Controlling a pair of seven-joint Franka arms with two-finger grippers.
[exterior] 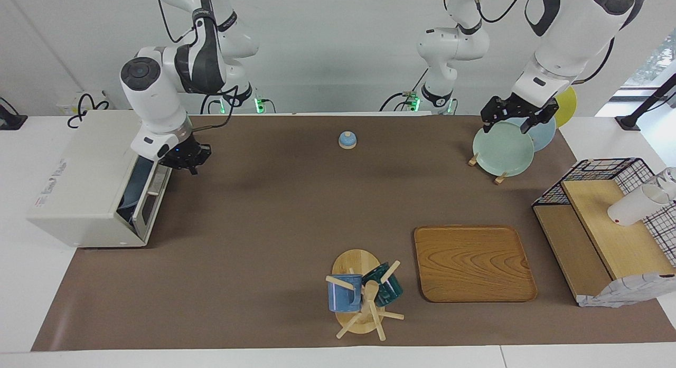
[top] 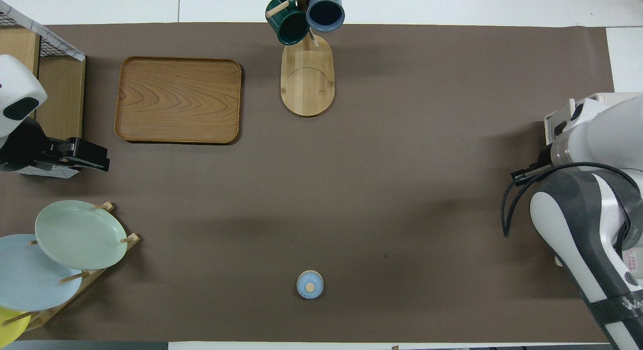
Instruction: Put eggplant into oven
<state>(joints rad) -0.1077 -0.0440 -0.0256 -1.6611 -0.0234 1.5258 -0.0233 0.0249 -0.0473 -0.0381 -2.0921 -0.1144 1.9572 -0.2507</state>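
Note:
The cream-white oven (exterior: 90, 183) stands at the right arm's end of the table. Its glass door (exterior: 148, 196) is tilted partly open, with a wide gap at the top. The eggplant is not in view in either view. Something blue shows dimly through the door glass. My right gripper (exterior: 187, 162) hangs close by the door's top edge, at the end nearer the robots. In the overhead view the right arm covers that gripper and most of the oven (top: 557, 121). My left gripper (exterior: 507, 126) is open and empty above the plate rack; it also shows in the overhead view (top: 95, 159).
A green plate (exterior: 503, 149) and a blue plate stand in a wooden rack at the left arm's end. A wooden tray (exterior: 472, 262), a mug stand (exterior: 364, 299) with two mugs, a small blue knobbed lid (exterior: 347, 140) and a wire-and-wood shelf (exterior: 607, 225) are on the mat.

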